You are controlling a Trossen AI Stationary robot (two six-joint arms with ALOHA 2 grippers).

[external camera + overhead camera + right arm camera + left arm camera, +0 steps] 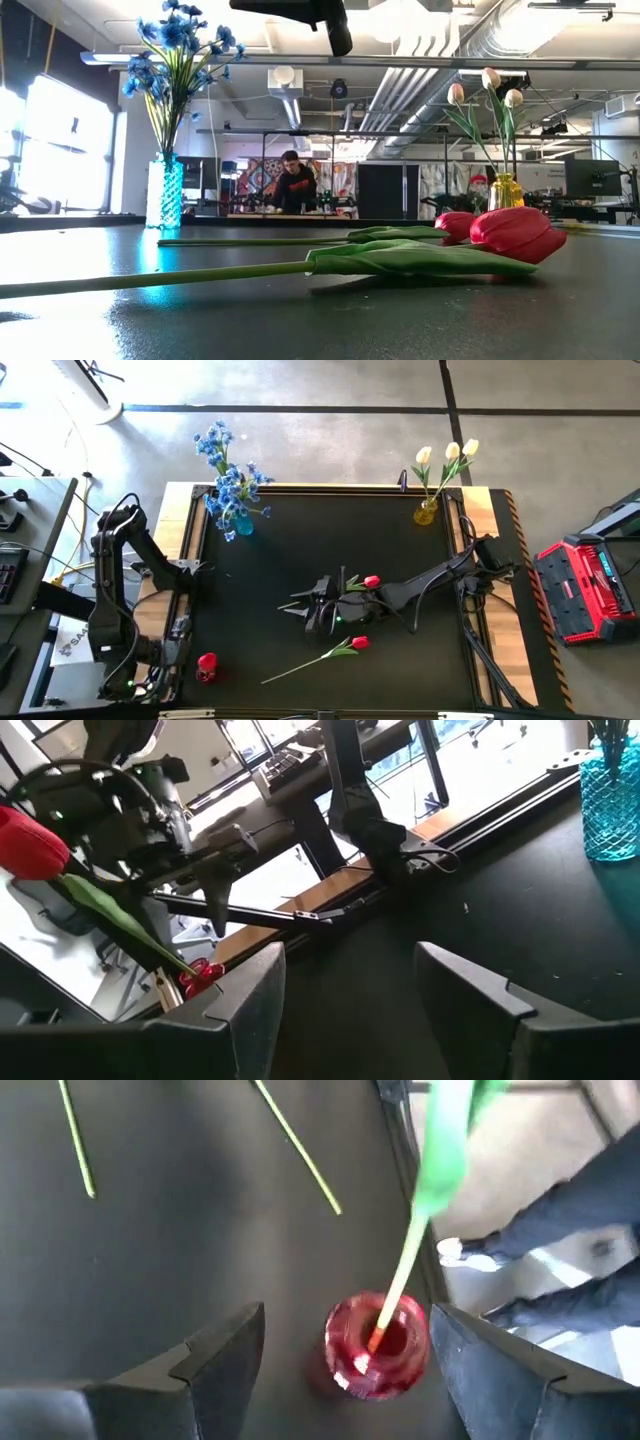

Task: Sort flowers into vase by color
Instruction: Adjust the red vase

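The right gripper (300, 606) hovers mid-table, fingers apart and empty, beside a red tulip (371, 582). Another red tulip (358, 643) lies nearer the front edge. The left gripper (345, 1370), fingers apart, sits above the red vase (207, 667) at the front-left corner; a stem stands in it.

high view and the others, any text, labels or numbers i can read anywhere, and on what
"SA": start of a white label by the left arm's base, rest cut off.
Red and black case right of the table: blue label panel, too small to read.
Blue vase, yellow vase, red vase: no lettering visible.
Low and wrist views: nothing readable.
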